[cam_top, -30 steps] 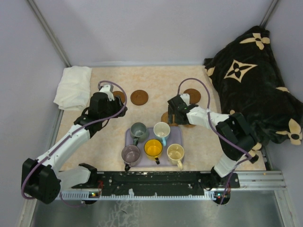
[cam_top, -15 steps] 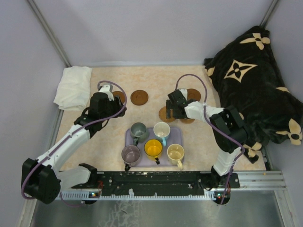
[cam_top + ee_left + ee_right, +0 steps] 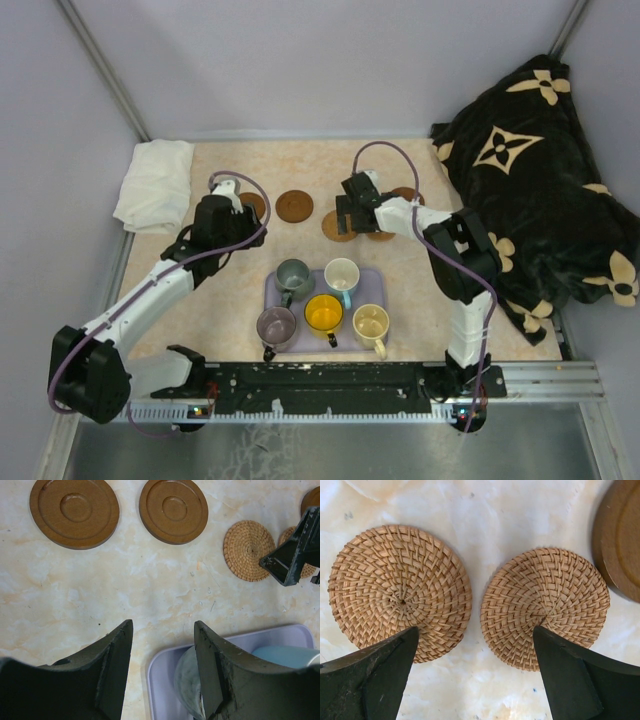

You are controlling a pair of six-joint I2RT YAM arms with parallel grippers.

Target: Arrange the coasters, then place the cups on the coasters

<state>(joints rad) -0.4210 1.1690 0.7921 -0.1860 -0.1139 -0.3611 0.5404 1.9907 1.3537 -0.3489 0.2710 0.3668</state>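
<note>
Two woven coasters (image 3: 400,592) lie just beyond the tray (image 3: 374,278), under the wide-open, empty right fingers (image 3: 375,675); left fingers (image 3: 112,670) stand parted, empty, above its far-left corner.

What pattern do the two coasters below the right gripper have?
Both coasters are woven tan straw; right wrist view shows best.

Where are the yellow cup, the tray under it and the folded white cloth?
yellow cup (image 3: 323,313): top view, on its yellow inside.
tray (image 3: 373,283): top view, on its bare far right corner.
white cloth (image 3: 155,185): top view, on its middle.
</note>
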